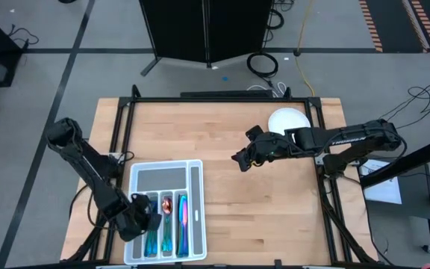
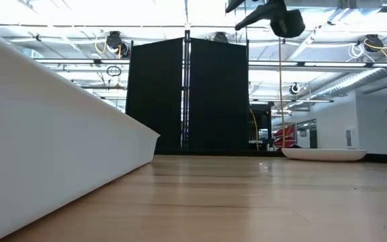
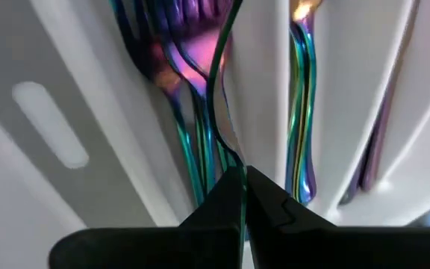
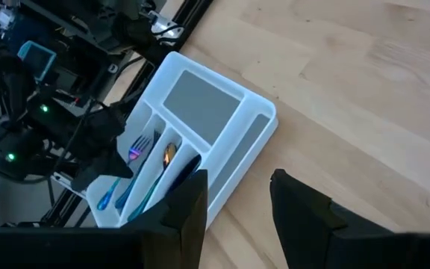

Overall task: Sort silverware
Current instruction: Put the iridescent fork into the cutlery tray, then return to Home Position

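Table: a pale wooden butcher-block table [image 1: 275, 202] with visible plank seams, framed by black metal rails.
Tray: a white compartmented plastic tray [image 1: 193, 173], smooth and glossy, sat near the table's front-left part; it had one wide compartment across its far end, one long narrow slot along its right side, and four lengthwise slots.
Silverware: the slim iridescent rainbow-metal silverware [image 1: 166, 222] lay in three of the lengthwise slots, handles teal and blue, parts flashing pink and purple; one spoon bowl [image 4: 168, 155] looked coppery. In the left wrist view, fork tines [image 3: 189, 56] glowed pink-purple in one slot, and thin curved handles [image 3: 302, 112] lay in the next.
Left gripper: the dark left gripper [image 1: 142, 218] sat low over the tray's fork slot, its matte fingers [image 3: 271, 205] pressed together, directly above the fork handles; whether it pinched anything could not be told.
Right gripper: the dark right gripper [image 1: 240, 159] hung above bare wood mid-table, well apart from the tray, its blocky fingers [image 4: 297, 205] standing apart with nothing between them.
Plate: a round white plate [image 1: 288, 119], smooth and shallow, lay at the table's far right.
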`<action>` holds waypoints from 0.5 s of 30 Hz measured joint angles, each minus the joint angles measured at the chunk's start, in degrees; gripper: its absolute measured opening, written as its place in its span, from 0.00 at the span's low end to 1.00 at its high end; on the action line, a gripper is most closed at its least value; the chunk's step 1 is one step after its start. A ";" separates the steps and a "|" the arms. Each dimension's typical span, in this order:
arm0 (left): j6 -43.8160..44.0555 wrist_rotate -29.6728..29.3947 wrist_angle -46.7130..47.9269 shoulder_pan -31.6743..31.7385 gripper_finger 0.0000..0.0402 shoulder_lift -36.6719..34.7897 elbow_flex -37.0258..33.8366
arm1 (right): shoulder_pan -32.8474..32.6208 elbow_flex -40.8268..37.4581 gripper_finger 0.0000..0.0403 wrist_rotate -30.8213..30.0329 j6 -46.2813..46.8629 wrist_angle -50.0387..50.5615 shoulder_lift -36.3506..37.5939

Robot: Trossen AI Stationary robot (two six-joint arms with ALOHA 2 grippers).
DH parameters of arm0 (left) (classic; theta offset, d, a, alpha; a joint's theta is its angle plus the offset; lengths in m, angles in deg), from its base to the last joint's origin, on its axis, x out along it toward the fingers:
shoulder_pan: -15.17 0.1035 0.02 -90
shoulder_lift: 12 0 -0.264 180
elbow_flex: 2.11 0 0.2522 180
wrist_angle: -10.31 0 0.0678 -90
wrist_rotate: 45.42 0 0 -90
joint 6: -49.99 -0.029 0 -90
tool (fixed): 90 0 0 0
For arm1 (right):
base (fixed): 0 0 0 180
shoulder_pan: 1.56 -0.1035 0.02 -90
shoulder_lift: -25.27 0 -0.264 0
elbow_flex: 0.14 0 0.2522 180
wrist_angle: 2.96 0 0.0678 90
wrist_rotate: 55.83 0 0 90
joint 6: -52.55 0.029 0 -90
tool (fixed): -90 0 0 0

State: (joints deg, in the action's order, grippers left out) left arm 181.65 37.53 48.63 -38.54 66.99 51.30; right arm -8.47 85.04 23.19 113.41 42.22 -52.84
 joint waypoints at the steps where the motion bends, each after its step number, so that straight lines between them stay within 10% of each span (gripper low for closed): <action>1: 0.02 -0.06 -0.40 0.00 0.00 0.65 0.04 | 0.03 0.00 0.33 0.00 0.02 -0.03 0.00; 15: 0.11 2.42 -0.19 1.48 0.11 1.52 0.08 | 0.04 0.02 0.33 0.04 -0.07 -0.37 0.00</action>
State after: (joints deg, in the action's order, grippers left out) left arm 181.75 39.95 48.44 -37.07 68.51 51.38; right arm -8.43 85.06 23.23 113.35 41.85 -52.84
